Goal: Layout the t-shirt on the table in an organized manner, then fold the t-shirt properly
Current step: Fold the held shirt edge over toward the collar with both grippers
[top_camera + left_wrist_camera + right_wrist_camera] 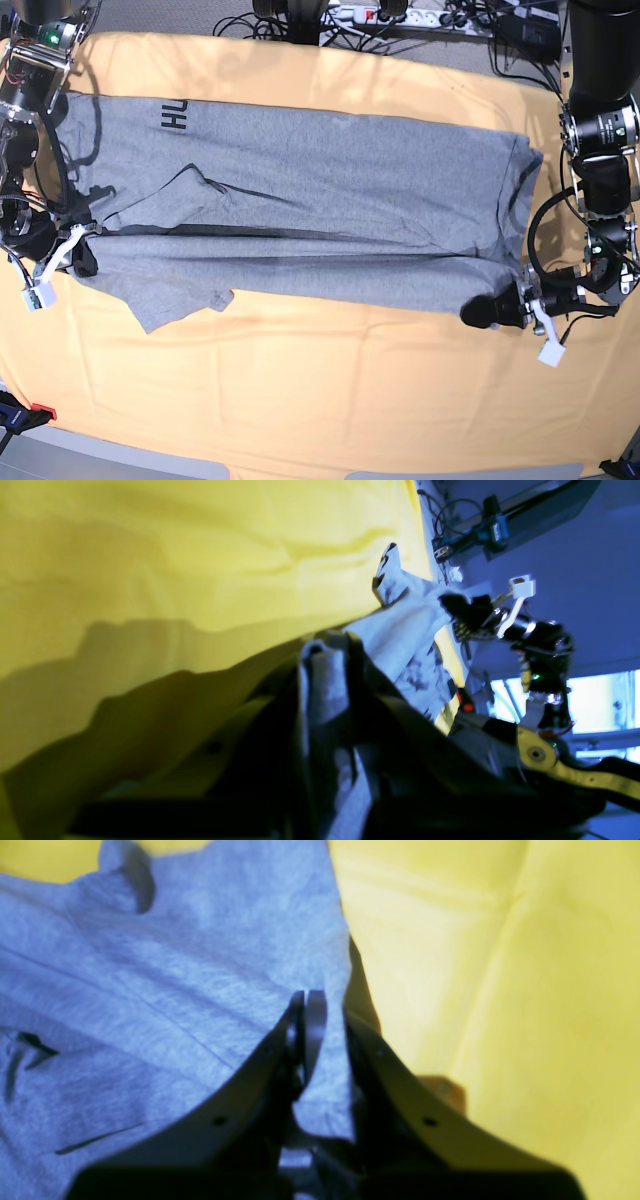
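Yellow-orange counter [330,400] carries grey t-shirt [300,210], spread lengthwise, one long fold seemingly done. Left pincer [487,311] and right pincer [82,262] each clamped on opposite shirt ends. Sleeve tidying, further folds remain.

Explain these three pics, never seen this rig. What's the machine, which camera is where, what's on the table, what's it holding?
It is a robot with two arms. The base picture looks down from overhead; the other two come from cameras mounted on each wrist, looking along the hand.

A grey t-shirt with black lettering lies stretched lengthwise across the table, which is covered in a yellow-orange cloth.

The left hand, on the overhead picture's right, is shut on one end of the shirt. Its wrist view shows grey fabric bunched right at the hand.

The right hand, on the overhead picture's left, is shut on the other end; its wrist view shows cloth pinched at the shirt's edge.
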Action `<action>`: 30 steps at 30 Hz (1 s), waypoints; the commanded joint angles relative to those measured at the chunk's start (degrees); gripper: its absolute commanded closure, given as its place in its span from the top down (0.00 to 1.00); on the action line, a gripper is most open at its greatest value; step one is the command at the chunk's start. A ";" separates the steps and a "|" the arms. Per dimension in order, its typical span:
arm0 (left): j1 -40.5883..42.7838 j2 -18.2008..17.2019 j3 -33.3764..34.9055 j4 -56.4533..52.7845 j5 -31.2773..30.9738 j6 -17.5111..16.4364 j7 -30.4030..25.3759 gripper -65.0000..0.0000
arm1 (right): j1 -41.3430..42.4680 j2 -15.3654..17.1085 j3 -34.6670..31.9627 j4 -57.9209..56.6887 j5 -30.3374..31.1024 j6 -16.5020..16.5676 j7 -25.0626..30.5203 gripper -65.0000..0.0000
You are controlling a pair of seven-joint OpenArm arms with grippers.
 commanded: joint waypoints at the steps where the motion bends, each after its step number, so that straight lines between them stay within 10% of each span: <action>1: -1.95 -0.72 0.31 1.01 -2.05 -0.30 -0.60 0.00 | 1.57 1.46 0.44 1.07 0.74 0.28 1.42 0.00; 19: -1.22 -2.67 0.63 1.99 -2.28 -0.30 -0.60 0.00 | 1.57 1.33 0.44 1.07 6.29 0.28 -4.63 0.00; 30: 16.72 -6.14 1.88 33.44 -2.28 -0.30 -0.60 0.00 | 1.36 1.27 0.44 1.05 6.32 0.28 -4.48 0.00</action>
